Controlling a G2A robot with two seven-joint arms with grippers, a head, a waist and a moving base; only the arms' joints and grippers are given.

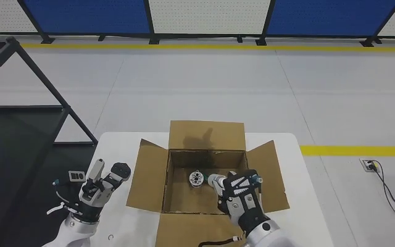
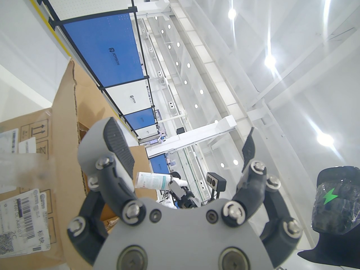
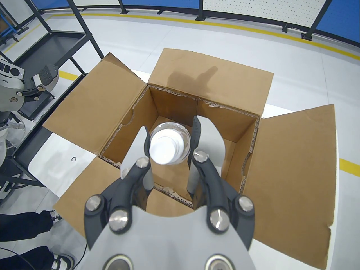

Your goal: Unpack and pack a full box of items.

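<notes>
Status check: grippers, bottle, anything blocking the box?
Right gripper shut on bottle, over open box. Left gripper open, empty, beside box. Opening unobstructed.

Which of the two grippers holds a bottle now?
The right gripper, over the open box, grips the white-capped bottle; the left gripper is open and empty.

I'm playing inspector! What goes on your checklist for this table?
Surface: white table.
Job's things: open cardboard box; white bottle over it; round item inside.
Clutter: small dark curl on the table.
Tools: right tool shut on the white bottle; left tool open, holding nothing, beside the box.
Cables: one cable on the floor.
Surroundings: blue and white panels, yellow floor line, black rack.
</notes>
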